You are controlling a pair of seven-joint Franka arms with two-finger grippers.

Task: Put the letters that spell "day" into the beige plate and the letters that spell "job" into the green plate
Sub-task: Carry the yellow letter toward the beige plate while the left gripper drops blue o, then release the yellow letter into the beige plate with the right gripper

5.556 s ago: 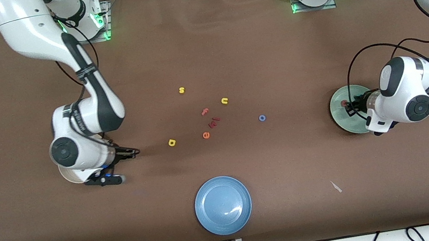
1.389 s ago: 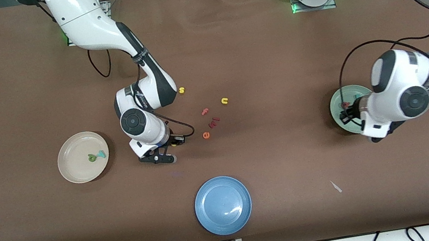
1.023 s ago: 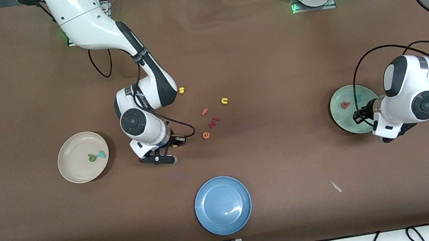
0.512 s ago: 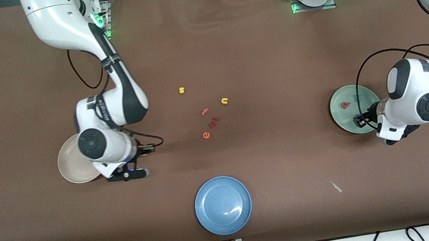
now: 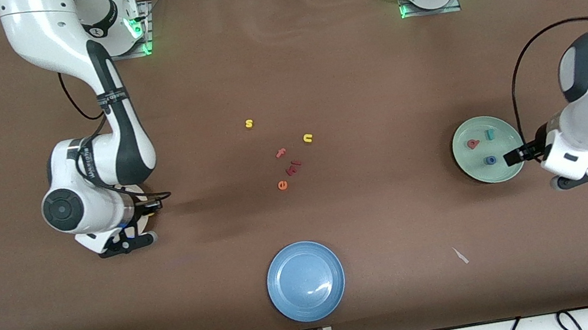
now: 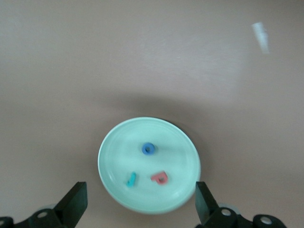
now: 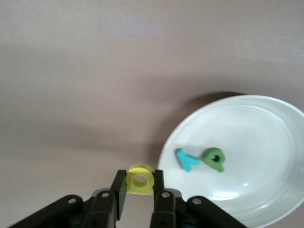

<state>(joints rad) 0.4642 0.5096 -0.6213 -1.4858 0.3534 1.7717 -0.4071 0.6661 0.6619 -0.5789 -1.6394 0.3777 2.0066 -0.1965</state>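
The green plate holds the salmon "b", the teal "j" and the blue "o". My left gripper hangs open and empty above that plate's edge toward the left arm's end. The left wrist view looks down on the plate with the "o", "j" and "b". My right gripper is shut on the yellow "a", over the table beside the beige plate. In it lie the teal "y" and green "d". The right arm's hand hides most of that plate.
Mid-table lie a yellow "s", a yellow "u", a pink "f", an orange "e" and small red pieces. A blue plate sits near the front edge. A white scrap lies toward the left arm's end.
The right arm carried the yellow "a" from mid-table to the beige plate. The left gripper opened, left the blue "o" in the green plate and drew up and back.
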